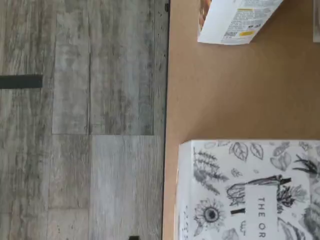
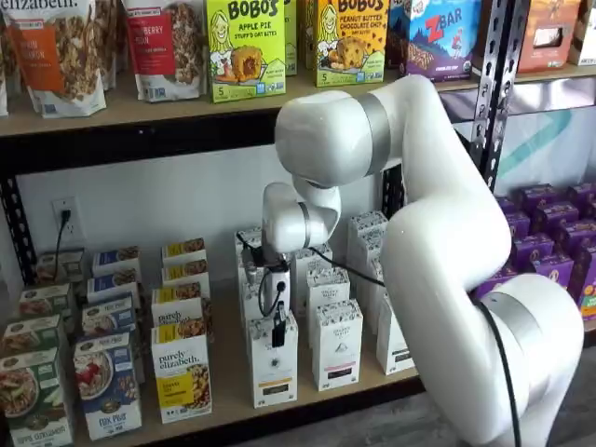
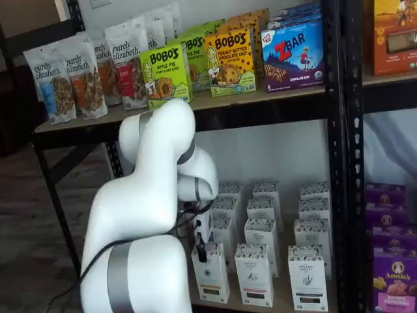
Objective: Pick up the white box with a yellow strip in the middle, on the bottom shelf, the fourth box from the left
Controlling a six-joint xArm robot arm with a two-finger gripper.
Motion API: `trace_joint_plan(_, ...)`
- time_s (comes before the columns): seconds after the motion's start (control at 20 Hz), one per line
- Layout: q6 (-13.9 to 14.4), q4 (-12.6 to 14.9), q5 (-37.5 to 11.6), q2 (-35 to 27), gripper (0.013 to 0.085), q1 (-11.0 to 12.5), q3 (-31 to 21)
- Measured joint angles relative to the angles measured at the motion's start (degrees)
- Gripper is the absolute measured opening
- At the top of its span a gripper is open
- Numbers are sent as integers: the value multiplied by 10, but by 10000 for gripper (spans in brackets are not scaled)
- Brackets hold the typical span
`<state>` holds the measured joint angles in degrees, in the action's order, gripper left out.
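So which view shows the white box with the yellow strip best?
A shelf view: the white box faces the camera there, only the gripper before it. In a shelf view the box stands turned, beside the arm. The wrist view shows a patterned top, perhaps its own.

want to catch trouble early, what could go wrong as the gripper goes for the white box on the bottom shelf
The black-fingered gripper hangs just above the tall narrow white box. Similar white cartons stand close alongside, so a finger might nudge or catch a neighbour. The target stands near the front edge of the pale wood bottom shelf; a clumsy push could tip it off.
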<state>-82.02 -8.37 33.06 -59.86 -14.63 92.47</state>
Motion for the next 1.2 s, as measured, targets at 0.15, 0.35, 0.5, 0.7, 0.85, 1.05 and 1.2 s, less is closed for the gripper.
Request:
trace_joint_plan(0.15, 6, 7, 3, -4, 850, 0, 6)
trace_joint_plan(0.35, 14, 15, 8, -13, 850, -1, 15)
trace_joint_plan(0.5, 18, 19, 6, -18, 850, -2, 17)
trace_joint_plan(0.7, 20, 20, 7, -23, 850, -3, 21)
trace_joint_plan(0.85, 23, 22, 5, -26, 850, -4, 22)
trace_joint_plan(1.05, 21, 20, 8, -29, 850, -5, 23)
trace_joint_plan(1.2, 18, 17, 1, -30, 850, -5, 21)
